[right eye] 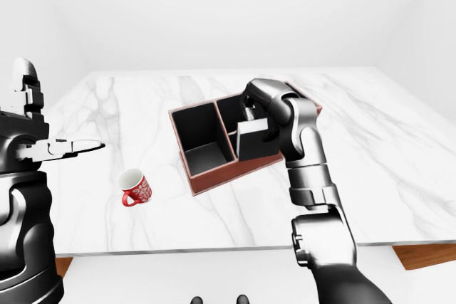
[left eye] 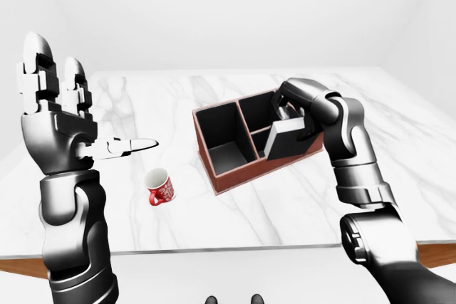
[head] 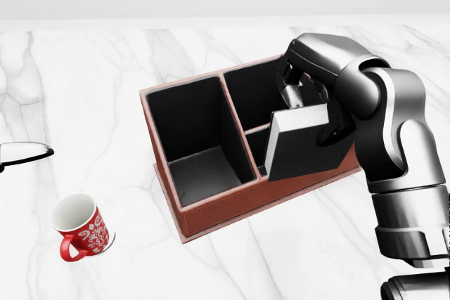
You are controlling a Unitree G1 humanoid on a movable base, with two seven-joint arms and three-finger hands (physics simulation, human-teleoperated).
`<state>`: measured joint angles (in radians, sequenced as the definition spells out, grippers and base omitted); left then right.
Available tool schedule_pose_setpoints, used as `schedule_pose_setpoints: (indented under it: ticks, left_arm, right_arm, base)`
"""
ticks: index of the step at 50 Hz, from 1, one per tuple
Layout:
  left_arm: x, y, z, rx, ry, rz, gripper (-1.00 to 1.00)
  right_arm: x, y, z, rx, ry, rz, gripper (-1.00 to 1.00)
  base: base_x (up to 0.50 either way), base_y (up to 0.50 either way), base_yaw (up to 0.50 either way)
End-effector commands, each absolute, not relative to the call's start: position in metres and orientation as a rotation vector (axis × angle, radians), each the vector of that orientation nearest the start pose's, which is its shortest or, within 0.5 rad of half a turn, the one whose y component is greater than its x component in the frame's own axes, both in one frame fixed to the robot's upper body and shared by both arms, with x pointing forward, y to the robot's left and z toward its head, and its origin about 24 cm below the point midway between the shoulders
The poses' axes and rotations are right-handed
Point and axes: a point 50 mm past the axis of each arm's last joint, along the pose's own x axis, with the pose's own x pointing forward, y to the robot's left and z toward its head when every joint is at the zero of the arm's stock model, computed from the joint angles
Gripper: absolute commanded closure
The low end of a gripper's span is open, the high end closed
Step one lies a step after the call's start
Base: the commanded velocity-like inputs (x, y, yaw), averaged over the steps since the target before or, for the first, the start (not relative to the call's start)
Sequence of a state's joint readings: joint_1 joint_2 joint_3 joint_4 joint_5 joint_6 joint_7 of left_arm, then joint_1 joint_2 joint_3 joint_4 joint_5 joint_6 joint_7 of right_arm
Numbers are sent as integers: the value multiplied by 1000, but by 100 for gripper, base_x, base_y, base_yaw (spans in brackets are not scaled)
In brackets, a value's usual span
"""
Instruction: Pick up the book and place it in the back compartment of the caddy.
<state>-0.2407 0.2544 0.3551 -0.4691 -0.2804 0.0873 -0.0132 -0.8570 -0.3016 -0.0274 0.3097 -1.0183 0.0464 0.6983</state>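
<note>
The book (head: 306,147) is dark with white page edges. My right hand (head: 309,107) is shut on its top edge and holds it tilted over the right side of the caddy (head: 211,219). The caddy is a red-brown box with black insides: one long compartment on the left and two smaller ones on the right. The book's lower edge dips toward the lower right compartment and hides most of it. The upper right compartment (head: 253,93) shows above and left of the book. My left hand (left eye: 85,97) is raised at the left of the left-eye view, open and empty.
A red and white mug (head: 81,233) stands upright on the white marble table (head: 84,89), down and left of the caddy. The table's near edge (left eye: 214,250) runs along the bottom of the eye views.
</note>
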Motion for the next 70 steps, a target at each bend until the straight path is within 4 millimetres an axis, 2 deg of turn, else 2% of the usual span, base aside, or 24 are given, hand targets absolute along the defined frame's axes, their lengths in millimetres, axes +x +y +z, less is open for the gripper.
schedule_pose_setpoints:
  ticks: [1, 22, 41, 70]
  left_arm:
    - [242, 232, 219, 12, -686, 143, -100]
    - [241, 232, 220, 11, -690, 142, -100]
    - [241, 232, 220, 10, -691, 143, -100]
    - [240, 233, 221, 9, -694, 143, -100]
  right_arm:
    - [383, -147, 226, -1351, -44, 339, 100]
    - [401, -147, 233, -1349, 12, 394, 100]
    - [416, -147, 225, -1339, 111, 493, 100]
    - [428, -142, 232, -1332, 122, 429, 100]
  base:
    - [0, 0, 0]
    - [0, 0, 0]
    - [0, 0, 0]
    - [0, 0, 0]
